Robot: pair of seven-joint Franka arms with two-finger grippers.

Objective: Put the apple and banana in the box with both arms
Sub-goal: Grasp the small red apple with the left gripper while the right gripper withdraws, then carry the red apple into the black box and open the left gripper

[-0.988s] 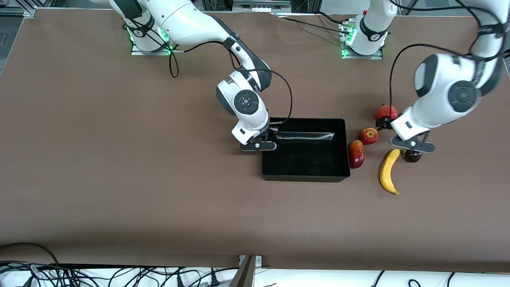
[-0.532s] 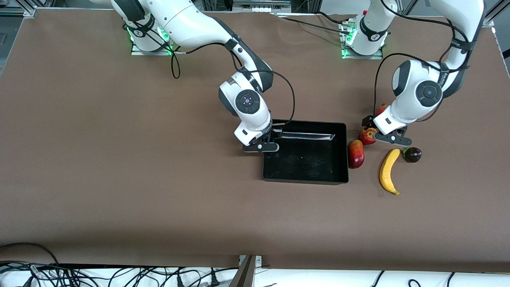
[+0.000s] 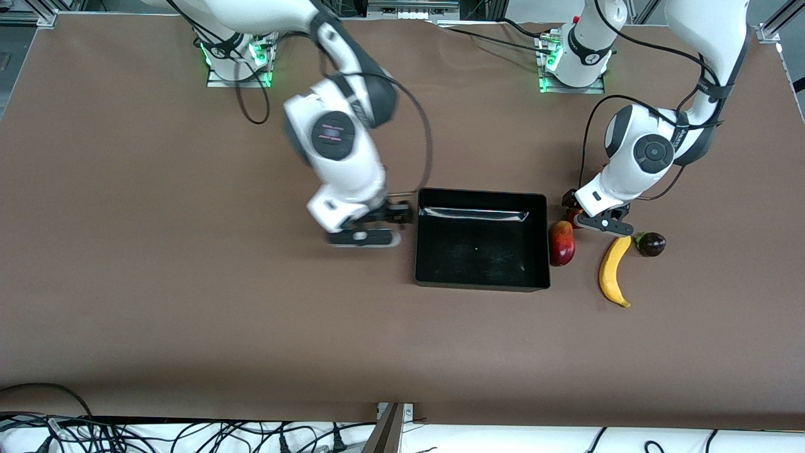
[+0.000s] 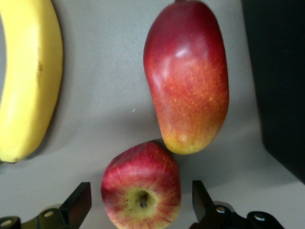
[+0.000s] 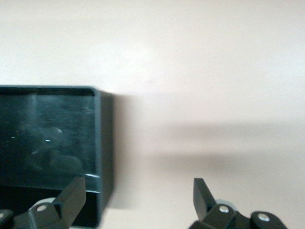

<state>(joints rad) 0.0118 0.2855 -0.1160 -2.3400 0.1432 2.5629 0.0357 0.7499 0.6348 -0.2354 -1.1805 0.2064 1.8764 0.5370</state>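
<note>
My left gripper (image 4: pixel 140 210) hung low over the apple (image 4: pixel 141 186), its fingers (image 4: pixel 78 202) spread wide to either side of the fruit and not touching it; the apple sat dimple-up between them, though in the front view my own wrist hid nearly all of it. At about twelve o'clock from the apple in the left wrist view lay the mango-like fruit (image 4: pixel 188 76), just beside it, its long axis running twelve to six; the banana (image 3: pixel 613 270) lay toward my left arm's end of the table, its long axis also roughly twelve to six in the front view, dark tip nearest that camera; a small dark fruit (image 3: pixel 650 243) sat beside its upper end. The box (image 3: pixel 538 242) stood open beside the mango-like fruit. My right gripper (image 5: pixel 138 205) hovered over the bare table (image 3: pixel 188 283) just outside the box's wall toward my right arm's end, fingers spread, holding nothing.
</note>
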